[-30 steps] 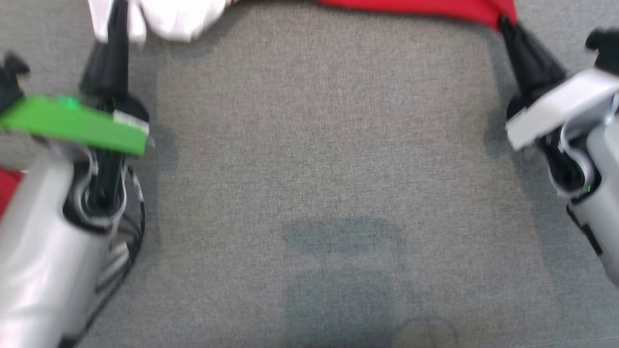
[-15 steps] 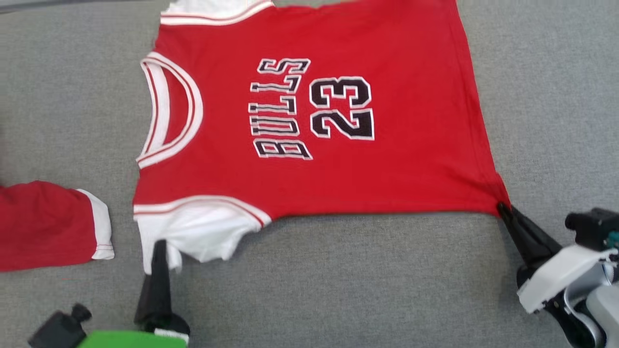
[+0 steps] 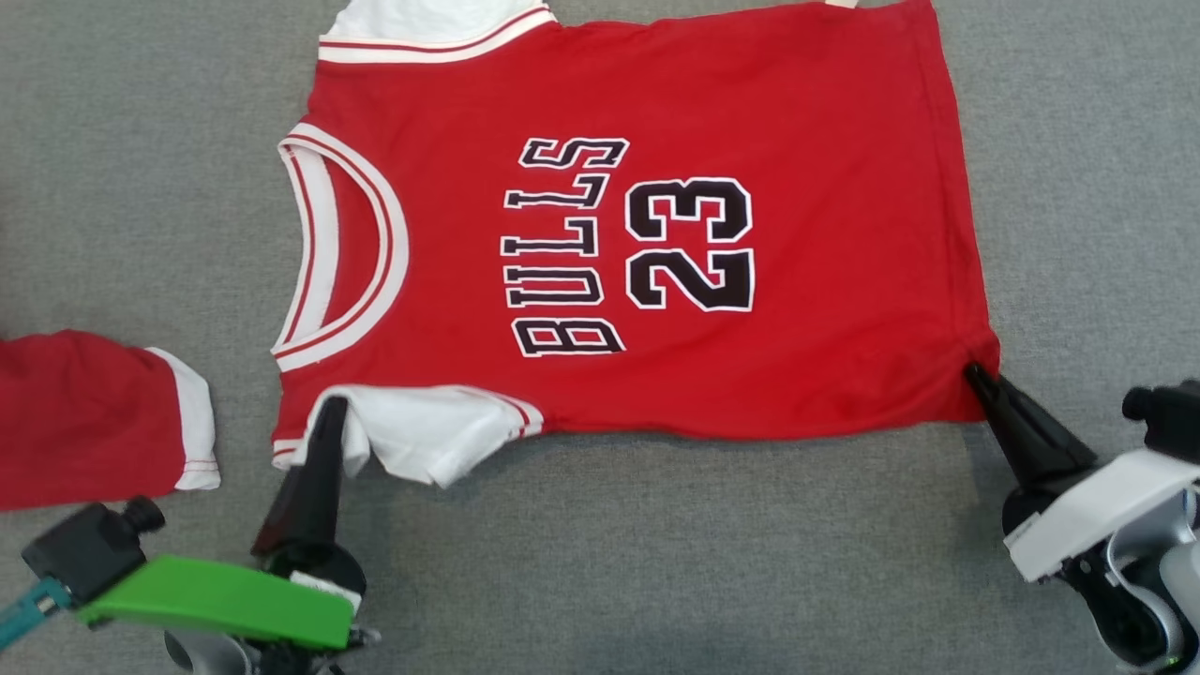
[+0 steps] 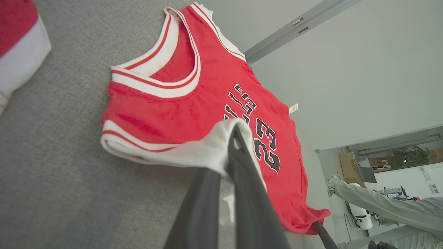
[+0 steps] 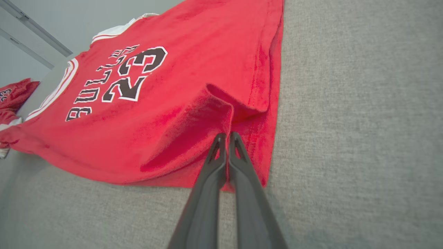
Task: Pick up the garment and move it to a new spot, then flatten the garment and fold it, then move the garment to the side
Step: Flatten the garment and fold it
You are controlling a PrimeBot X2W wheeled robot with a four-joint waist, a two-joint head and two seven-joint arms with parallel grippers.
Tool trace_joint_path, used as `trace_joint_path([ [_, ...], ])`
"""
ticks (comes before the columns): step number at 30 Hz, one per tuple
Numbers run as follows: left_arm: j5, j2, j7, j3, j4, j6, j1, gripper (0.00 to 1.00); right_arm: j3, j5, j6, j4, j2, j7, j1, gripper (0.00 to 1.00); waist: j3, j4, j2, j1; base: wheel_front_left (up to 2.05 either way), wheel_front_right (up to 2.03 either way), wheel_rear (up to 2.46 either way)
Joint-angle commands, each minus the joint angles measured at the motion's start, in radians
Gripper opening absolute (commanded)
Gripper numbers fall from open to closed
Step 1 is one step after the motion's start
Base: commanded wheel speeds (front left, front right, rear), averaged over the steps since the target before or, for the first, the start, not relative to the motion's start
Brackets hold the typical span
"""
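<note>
A red jersey with white sleeves and black "BULLS 23" lettering lies spread on the grey cloth surface, neck to the left. My left gripper is shut on the jersey's near white sleeve, which is lifted and bunched over the fingertips. At the near right hem corner my right gripper is shut on the jersey, raising a small fold of red cloth. In the right wrist view the right gripper pinches that fold.
A second red garment with a white cuff lies at the left edge. Grey cloth surface stretches in front of the jersey. A person's sleeve shows in the background of the left wrist view.
The head camera has tilted up, bringing the whole jersey into view. Since half a second ago, the near sleeve has folded in toward the body under my left gripper; the right hem corner stays pinched.
</note>
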Motion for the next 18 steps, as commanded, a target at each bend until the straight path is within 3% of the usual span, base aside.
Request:
trace_joint_path([
  [1,-0.009,0.004,0.012,0.005,-0.012,0.011,-0.026,0.0,-0.004,0.011,-0.001,-0.009,0.004,0.012,-0.023,0.0,0.027,-0.032,0.0027,0.0001,0.0,0.0,0.0],
  [6,-0.042,0.06,0.129,0.045,-0.06,0.101,-0.167,0.0,-0.038,0.077,0.0,-0.049,0.011,0.107,-0.12,0.0,0.042,-0.054,0.0027,0.0001,0.0,0.0,0.0],
  [10,-0.02,0.089,0.183,0.053,-0.015,0.146,-0.297,0.0,-0.089,0.112,0.0,-0.044,0.006,0.175,-0.17,0.0,0.059,-0.058,0.0027,0.0001,0.0,0.0,0.0],
  [14,-0.004,0.087,0.215,0.034,0.094,0.16,-0.414,0.0,-0.126,0.118,0.0,-0.028,0.027,0.222,-0.201,0.0,0.072,-0.056,0.0027,0.0001,0.0,0.0,0.0],
  [18,0.005,0.078,0.24,0.006,0.208,0.144,-0.504,0.0,-0.108,0.088,0.0,-0.015,0.052,0.264,-0.244,0.0,0.089,-0.065,0.0027,0.0001,0.0,0.0,0.0],
])
